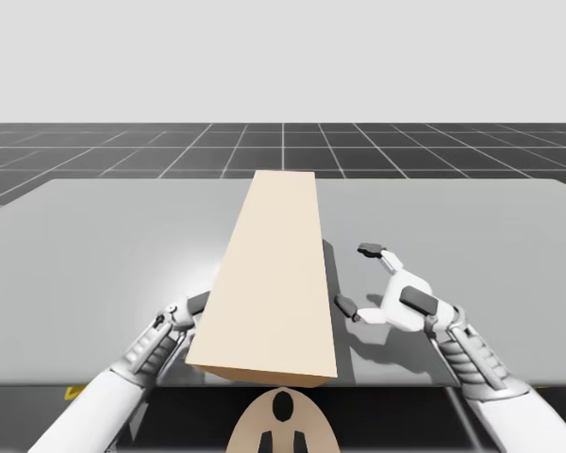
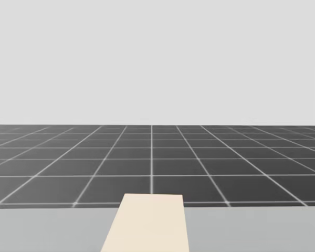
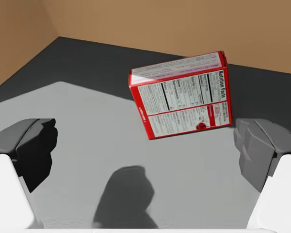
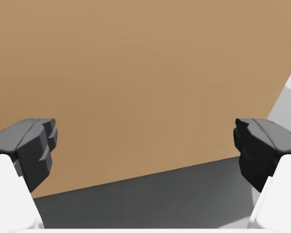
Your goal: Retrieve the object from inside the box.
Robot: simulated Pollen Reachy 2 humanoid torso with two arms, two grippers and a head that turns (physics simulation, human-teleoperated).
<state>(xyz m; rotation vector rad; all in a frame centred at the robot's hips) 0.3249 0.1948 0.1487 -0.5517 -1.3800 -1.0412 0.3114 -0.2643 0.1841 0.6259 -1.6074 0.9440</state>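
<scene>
A long tan cardboard box (image 1: 278, 274) lies on the grey table (image 1: 94, 255), running from the near edge to the far side; its far end (image 2: 147, 223) shows in the head view. Inside it, a red rectangular box (image 3: 182, 94) with white printed panels lies on the floor near the brown wall (image 3: 160, 24). My left gripper (image 3: 145, 143) is open, with the red box just ahead of it and untouched. My left arm (image 1: 156, 344) meets the tan box's left side, which hides its hand. My right gripper (image 1: 357, 277) stands open beside the box's right side, facing that wall (image 4: 136, 87).
Bare table spreads to the left and to the right (image 1: 491, 236) of the tan box. A dark gridded floor (image 2: 152, 157) lies beyond the table's far edge.
</scene>
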